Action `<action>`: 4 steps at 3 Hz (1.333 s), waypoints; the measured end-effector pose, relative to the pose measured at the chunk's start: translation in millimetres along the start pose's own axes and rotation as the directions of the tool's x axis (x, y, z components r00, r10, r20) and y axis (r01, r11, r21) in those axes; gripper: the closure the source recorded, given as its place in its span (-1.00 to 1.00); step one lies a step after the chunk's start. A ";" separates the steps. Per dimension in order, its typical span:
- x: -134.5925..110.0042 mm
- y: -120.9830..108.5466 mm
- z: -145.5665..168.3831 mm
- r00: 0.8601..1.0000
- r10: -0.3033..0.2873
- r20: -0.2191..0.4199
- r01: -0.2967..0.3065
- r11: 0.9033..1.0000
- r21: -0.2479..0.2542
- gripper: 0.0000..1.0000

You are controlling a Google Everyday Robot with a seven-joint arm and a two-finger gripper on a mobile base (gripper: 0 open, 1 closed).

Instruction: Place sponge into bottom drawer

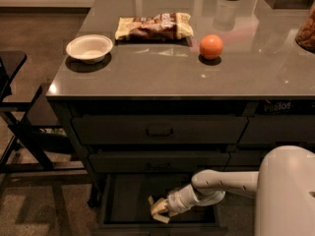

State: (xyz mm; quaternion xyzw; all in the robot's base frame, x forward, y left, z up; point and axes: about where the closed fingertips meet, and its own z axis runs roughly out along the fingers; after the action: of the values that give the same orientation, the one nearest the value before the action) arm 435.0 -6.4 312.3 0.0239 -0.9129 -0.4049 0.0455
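**Down at six o'clock: sponge held inside the open bottom drawer**

Low in the scene, the bottom drawer (127, 204) stands pulled out beneath two shut handled drawers. The white arm (224, 182) reaches in from four o'clock. Its gripper (159, 212) hangs just above the drawer's dark floor, at the drawer's five o'clock. The fingers look pinched on the sponge (157, 205), whose pale yellow foam shows at the tip. On the countertop (147, 73) sit a white bowl (89, 47) at ten o'clock, a snack bag (153, 26) at twelve and an orange (211, 46) at one.
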 end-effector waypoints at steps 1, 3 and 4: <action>-22.8 -12.9 8.8 0.999 0.039 0.034 -0.040 0.999 0.032 1.00; -26.0 -16.3 18.4 0.997 0.061 0.048 -0.063 0.998 0.025 1.00; -37.8 -27.8 32.4 0.988 0.101 0.113 -0.101 0.995 -0.009 1.00</action>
State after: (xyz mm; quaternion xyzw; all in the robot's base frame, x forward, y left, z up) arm 469.5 1.9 267.6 -0.0454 -0.9134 -0.4042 0.0141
